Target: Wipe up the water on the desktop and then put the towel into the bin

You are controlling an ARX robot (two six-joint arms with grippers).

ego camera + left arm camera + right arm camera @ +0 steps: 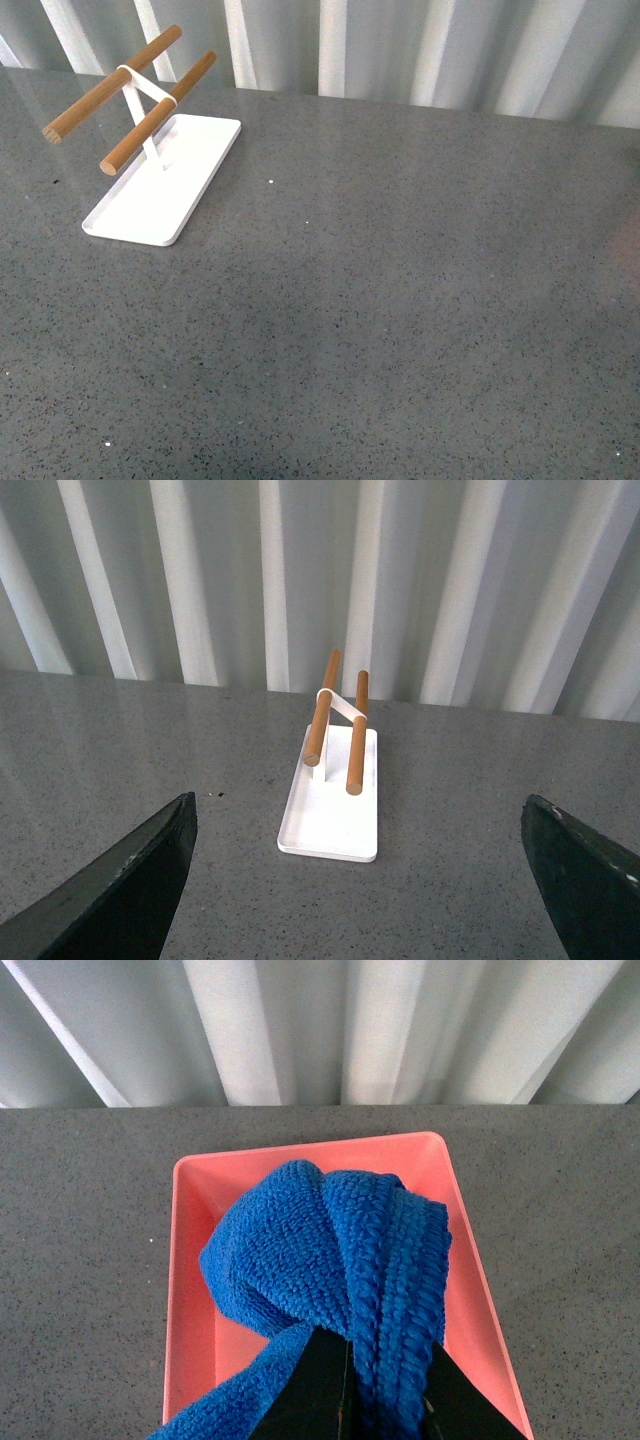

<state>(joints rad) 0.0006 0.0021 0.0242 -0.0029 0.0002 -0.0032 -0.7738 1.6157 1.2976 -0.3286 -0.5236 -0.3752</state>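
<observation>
The table (400, 300) under me is a broad dark grey slab with fine black and white speckles, faintly glossy, and it runs back to a wall of pale vertical ribbed panels (400, 50). From my front view neither of my arms shows. At the far left stands a white tray (175, 190) with a thin white upright carrying two wooden rods (150, 100), which slant side by side above it. A reddish blur sits at the right edge of that view, too soft for me to name.

My left tool (360, 880) is spread wide: its two dark fingers (130, 880) sit at opposite lower corners of the left wrist view with nothing between them, aimed toward the tray and rods, and above the grey surface without touching it.

My right tool (350, 1390) is clenched on the towel (330, 1260), a bright blue microfibre cloth bunched into a thick knot-like fold at the dark fingertips. The towel hangs over a shallow pink bin (195, 1260) that rests on the table near the ribbed wall; whether the cloth touches the bin's floor I cannot tell.
</observation>
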